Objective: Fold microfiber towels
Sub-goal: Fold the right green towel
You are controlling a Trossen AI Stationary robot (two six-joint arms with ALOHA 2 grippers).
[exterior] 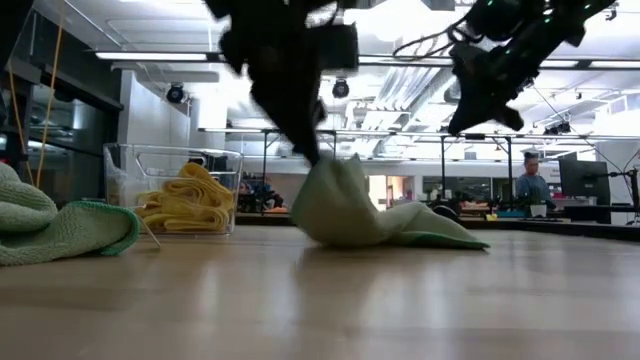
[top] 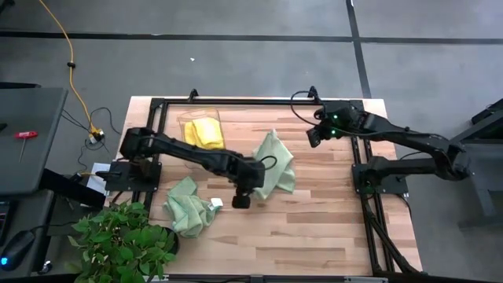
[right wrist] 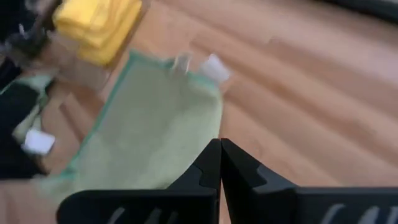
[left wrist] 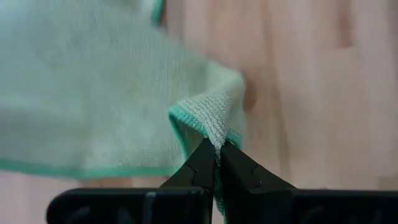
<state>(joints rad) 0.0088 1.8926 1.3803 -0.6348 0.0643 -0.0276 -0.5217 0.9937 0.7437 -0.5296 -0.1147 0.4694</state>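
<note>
My left gripper [left wrist: 217,148] is clenched on a turned-up corner of a pale sage green microfiber towel [top: 273,163], pinching the teal-stitched hem between both fingertips. That cloth lies near the middle of the light wooden table [top: 314,228], part lifted into a peak under my pinch and the rest trailing flat on the boards. It is not yet squared into anything I would call a fold, so I judge this one to be in hand, early in its fold.

My right gripper [top: 314,135] hangs above the far right part of the table, fingers pressed together on nothing, well apart from the cloth.

A second pale green microfiber towel [top: 189,207] sits crumpled near the front left, beside the leafy green plant [top: 122,240]; it looks untouched and remains to be done. The bright yellow microfiber cloths [top: 203,132] rest in a clear plastic bin [exterior: 116,165] at the far left. They look stacked, though I cannot tell how neatly, or how many there are.

By my reckoning, both green towels are left.
</note>
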